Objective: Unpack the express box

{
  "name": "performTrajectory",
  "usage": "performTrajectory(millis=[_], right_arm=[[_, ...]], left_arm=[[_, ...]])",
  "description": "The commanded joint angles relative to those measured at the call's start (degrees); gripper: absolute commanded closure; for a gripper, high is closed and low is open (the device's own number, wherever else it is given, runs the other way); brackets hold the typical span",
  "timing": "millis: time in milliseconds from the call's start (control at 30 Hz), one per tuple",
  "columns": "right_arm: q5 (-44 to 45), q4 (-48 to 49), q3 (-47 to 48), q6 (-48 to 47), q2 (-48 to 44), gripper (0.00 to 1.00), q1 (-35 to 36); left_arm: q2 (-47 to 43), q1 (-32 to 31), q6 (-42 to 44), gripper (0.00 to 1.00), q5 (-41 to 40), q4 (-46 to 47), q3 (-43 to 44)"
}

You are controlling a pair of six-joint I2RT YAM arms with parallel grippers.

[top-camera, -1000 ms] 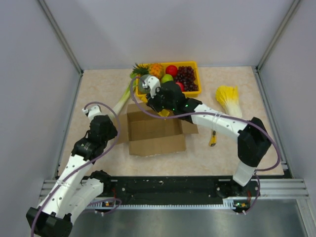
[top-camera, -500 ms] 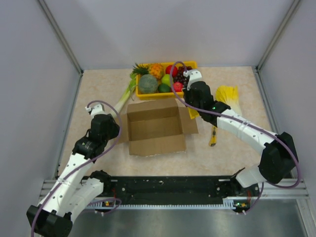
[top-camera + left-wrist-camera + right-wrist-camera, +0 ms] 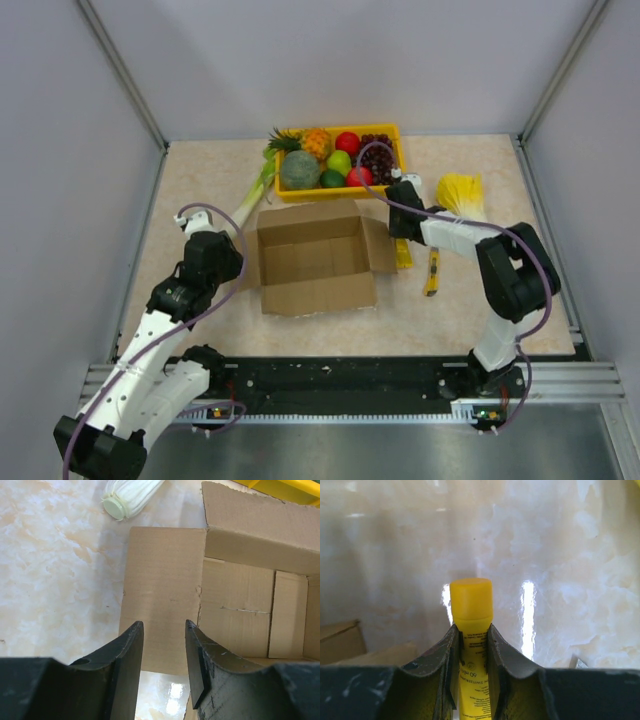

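Top external view: the express box (image 3: 315, 262) sits mid-table, long side across, all flaps folded out and mouth up; its floor shows bare cardboard, with nothing inside as far as this view and the left wrist view reach; the near inner wall is hidden from above. Yellow tray (image 3: 403, 165) of fruit stands at the box's 12 o'clock, just beyond the far flap; leek (image 3: 248, 205) lies at 10 o'clock; pale yellow cabbage (image 3: 462, 195) lies at 2 o'clock, well apart; a yellow-and-black cutter (image 3: 431, 277) lies on the table at 3 to 4 o'clock. Right gripper (image 3: 471, 630) is at the box's 3 o'clock, outside the carton by the right flap; its jaws are pinched narrow on a yellow tube (image 3: 471, 602), cap end poking out ahead over the marbled tabletop; cannot tell whether the tube touches the table. Left gripper (image 3: 162, 625) hovers at 9 o'clock over the left flap, jaws part open with nothing between them; cannot tell if they touch the cardboard. Judgement: opening is done and the carton looks emptied; the tube reads as the last item out; what is left is to lay it down beside the box, let go and draw both arms clear.
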Motion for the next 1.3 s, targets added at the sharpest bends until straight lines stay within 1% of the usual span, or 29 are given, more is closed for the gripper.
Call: performTrajectory(millis=[0, 67, 133, 200, 300, 333, 433, 467, 567, 600, 667, 700, 833, 867, 900, 933, 1000, 1033, 1133, 1233, 1267], right_arm=[[2.7, 0.7, 5.5, 2.1, 4.2, 0.76, -1.6], [2.9, -0.6, 6.3, 2.9, 5.5, 0.74, -1.9], [3.6, -2.9, 7.4, 3.3, 6.4, 0.64, -2.1], [5.1, -4.6, 8.0, 4.6, 6.1, 0.5, -2.0], [6.9, -7.3, 7.7, 6.0, 3.5, 0.43, -2.0], [7.1, -7.7, 7.5, 6.2, 1.1, 0.41, -2.1], [8.0, -10.7, 6.5, 7.1, -3.3, 0.37, -2.1], [8.1, -11.6, 6.3, 7.5, -6.4, 0.37, -2.1], [7.9, -16.2, 5.5, 8.2, -12.0, 0.32, -2.0], [7.6, -18.7, 4.8, 8.3, -16.4, 0.27, -2.1], [7.1, -20.6, 3.8, 8.1, -21.3, 0.22, -2.1], [6.8, -22.3, 2.8, 7.8, -25.9, 0.18, -2.0], [4.5, -26.4, 1.9, 6.6, -37.8, 0.12, -2.1], [4.4, -27.1, 2.0, 6.5, -40.2, 0.07, -2.0], [4.4, -27.2, 1.6, 6.5, -43.4, 0.06, -2.0], [4.6, -26.5, 1.2, 6.1, -49.4, 0.05, -2.0], [6.5, -25.8, 0.6, 3.4, -55.4, 0.04, -2.0], [7.2, -25.8, 0.7, 0.5, -60.0, 0.04, -2.1], [7.7, -27.3, 2.7, -3.0, -66.1, 0.03, -2.0], [7.4, -32.1, 6.6, -3.0, -68.1, 0.02, -2.1], [7.2, -36.1, 9.9, -2.7, -68.2, 0.01, -2.1]], left_arm=[[-0.6, 0.3, 0.4, 0.56, -0.1, 1.2, 2.4], [-0.7, 0.3, 0.5, 0.55, -0.5, 1.0, 2.5], [-0.9, 0.3, 0.6, 0.54, -0.5, 0.9, 2.7], [-0.8, 0.3, 0.7, 0.52, -0.6, 0.7, 2.8], [-0.7, 0.3, 0.9, 0.5, -0.4, 0.3, 3.6], [-0.7, 0.3, 0.9, 0.48, -0.3, -0.1, 3.9], [-0.9, 0.3, 1.2, 0.37, 0.4, -1.3, 5.4], [-1.1, 0.3, 1.2, 0.29, 0.7, -1.7, 5.9], [-1.0, 0.3, 1.9, 0.17, 2.9, -3.8, 8.5], [-0.9, 0.3, 1.7, 0.11, 4.2, -5.3, 10.8], [-0.8, 0.3, 1.0, 0.04, 5.6, -7.5, 12.5], [-0.7, 0.3, 0.8, 0.01, 6.4, -8.2, 14.0], [-0.2, 0.3, 2.7, 0.01, 11.7, -11.3, 17.7], [0.0, 0.3, 3.2, 0.01, 12.2, -12.1, 18.6], [0.1, 0.3, 4.2, 0.01, 12.8, -13.9, 20.5], [0.3, 0.3, 4.6, 0.01, 13.0, -14.7, 21.6], [0.4, 0.3, 5.0, 0.01, 12.6, -17.4, 24.2], [0.3, 0.3, 4.8, 0.01, 12.0, -18.0, 25.0], [-0.7, 0.3, 4.8, 0.01, 10.8, -19.0, 26.7], [-2.1, 0.3, 3.9, 0.01, 9.9, -20.1, 27.9], [-2.4, 0.3, 3.5, 0.01, 10.1, -20.8, 28.6]])
